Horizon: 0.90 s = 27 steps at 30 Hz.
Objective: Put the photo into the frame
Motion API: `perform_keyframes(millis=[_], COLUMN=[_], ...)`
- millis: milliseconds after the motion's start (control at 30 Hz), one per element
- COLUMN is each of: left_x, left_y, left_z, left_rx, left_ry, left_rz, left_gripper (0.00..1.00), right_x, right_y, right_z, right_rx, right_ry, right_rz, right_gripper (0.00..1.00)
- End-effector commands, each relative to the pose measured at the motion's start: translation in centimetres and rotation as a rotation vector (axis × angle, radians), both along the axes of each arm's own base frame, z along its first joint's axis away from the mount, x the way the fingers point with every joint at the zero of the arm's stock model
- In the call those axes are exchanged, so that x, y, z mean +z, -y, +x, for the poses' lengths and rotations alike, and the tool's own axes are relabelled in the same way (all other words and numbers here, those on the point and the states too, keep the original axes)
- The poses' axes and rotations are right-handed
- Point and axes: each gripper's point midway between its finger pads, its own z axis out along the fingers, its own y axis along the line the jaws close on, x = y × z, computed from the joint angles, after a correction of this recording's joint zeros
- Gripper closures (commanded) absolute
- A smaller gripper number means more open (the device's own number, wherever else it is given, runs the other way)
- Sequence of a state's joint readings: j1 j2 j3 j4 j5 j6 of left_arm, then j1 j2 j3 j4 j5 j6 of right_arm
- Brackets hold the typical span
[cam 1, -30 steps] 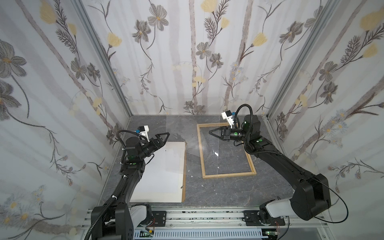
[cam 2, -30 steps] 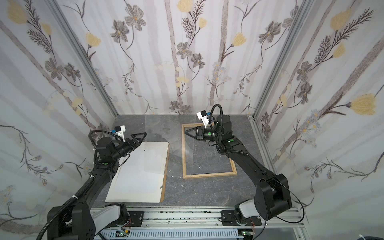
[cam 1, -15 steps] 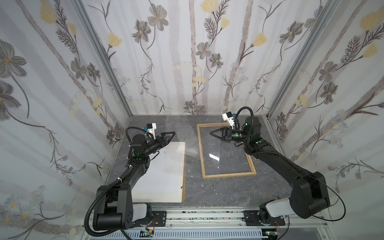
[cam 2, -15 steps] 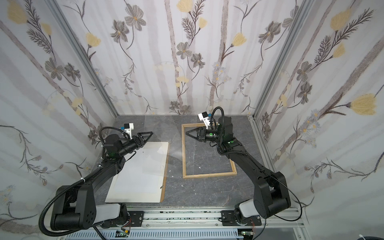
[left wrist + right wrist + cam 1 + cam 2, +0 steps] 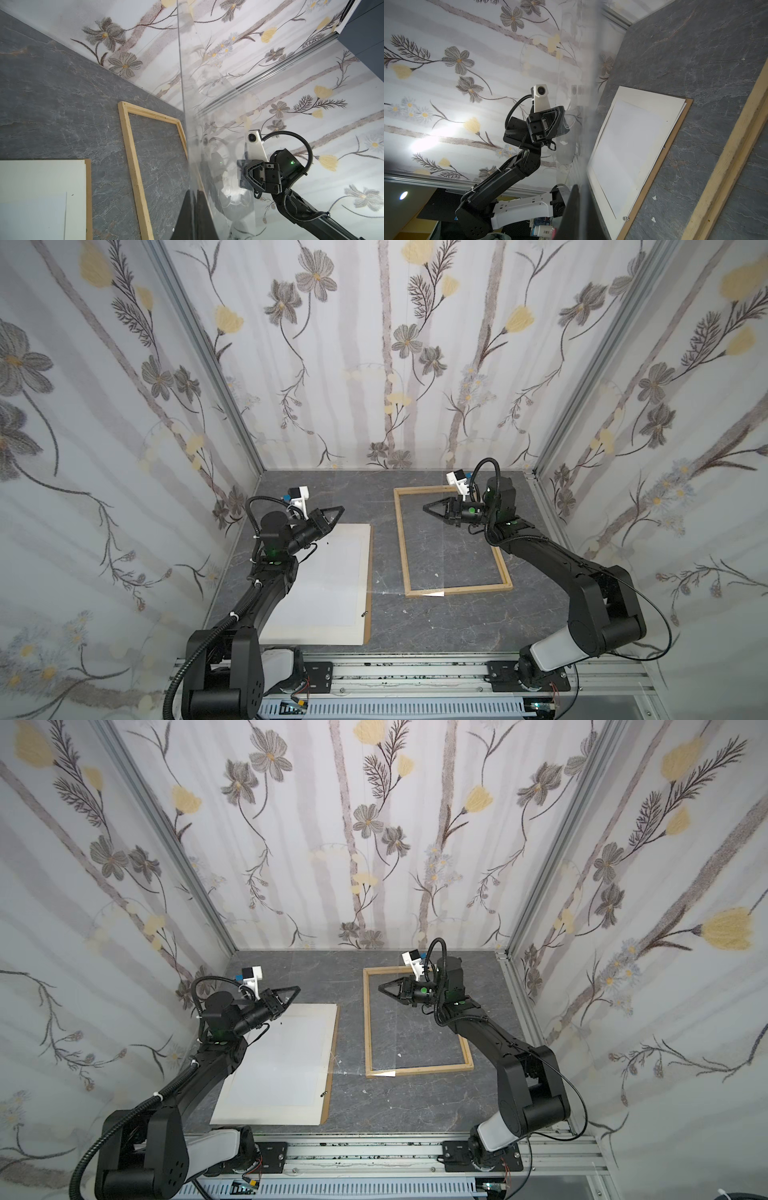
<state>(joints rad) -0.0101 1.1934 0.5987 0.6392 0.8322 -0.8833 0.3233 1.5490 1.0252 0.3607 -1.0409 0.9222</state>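
Note:
The frame [image 5: 401,547] [image 5: 368,1027] of light wood strips lies flat on the grey floor, right of centre, also seen in the left wrist view [image 5: 135,166] and the right wrist view [image 5: 726,166]. The photo [image 5: 328,572] [image 5: 623,155] shows as a paler white rectangle on the white stack at the left. A clear pane [image 5: 382,556] [image 5: 218,124] hangs above the floor between both arms. My left gripper [image 5: 338,509] [image 5: 194,195] is shut on its left edge. My right gripper [image 5: 426,508] [image 5: 580,187] is shut on its right edge, over the frame's far end.
A white mat board [image 5: 291,626] lies under the photo on a brown backing panel [image 5: 368,605], whose edge carries a small metal clip [image 5: 625,218]. Floral walls close in three sides. An aluminium rail [image 5: 415,672] runs along the front edge.
My left gripper's jaws have gone from wide open to shut on the clear pane's edge, and its wrist has turned. The right gripper has kept its hold and moved lower and a little across.

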Motion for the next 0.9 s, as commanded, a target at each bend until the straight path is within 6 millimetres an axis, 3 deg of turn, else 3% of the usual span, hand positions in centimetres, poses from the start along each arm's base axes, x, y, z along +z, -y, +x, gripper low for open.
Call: perform_keyframes(millis=[0,67,167,367,600,733,867], left_x=[1.0,1.1,1.0,1.2,1.1,0.8,0.7], left_y=[0.8,0.6,0.0,-1.3,-2.0,-2.0,-1.8], left_z=[-1.1,-0.9,-0.5,-0.1,0.3,0.4,0.0], left_rx=[-0.059,-0.039,0.007,0.104,0.146,0.148,0.140], left_ry=[0.029,0.025,0.015,0.020,0.008,0.000,-0.002], left_rz=[-0.017,-0.025,-0.036,-0.056,-0.077,-0.088,-0.100], left_gripper=[1.00,1.00,1.00,1.00,1.00,1.00,1.00], right_x=[0.5,0.1,-0.4,-2.2,-2.9,-2.1,-0.9], right_y=[-0.4,-0.4,-0.4,0.2,0.4,0.2,-0.1], right_z=[-0.4,-0.3,-0.4,-2.2,-4.9,-5.8,-5.9], right_rx=[0.043,0.041,0.043,0.039,0.054,0.073,0.085], right_ry=[0.040,0.029,0.017,-0.017,-0.024,-0.001,0.023], right_rz=[0.016,0.013,0.012,0.001,0.021,0.047,0.084], right_gripper=[1.00,0.94,0.56,0.35,0.33,0.43,0.61])
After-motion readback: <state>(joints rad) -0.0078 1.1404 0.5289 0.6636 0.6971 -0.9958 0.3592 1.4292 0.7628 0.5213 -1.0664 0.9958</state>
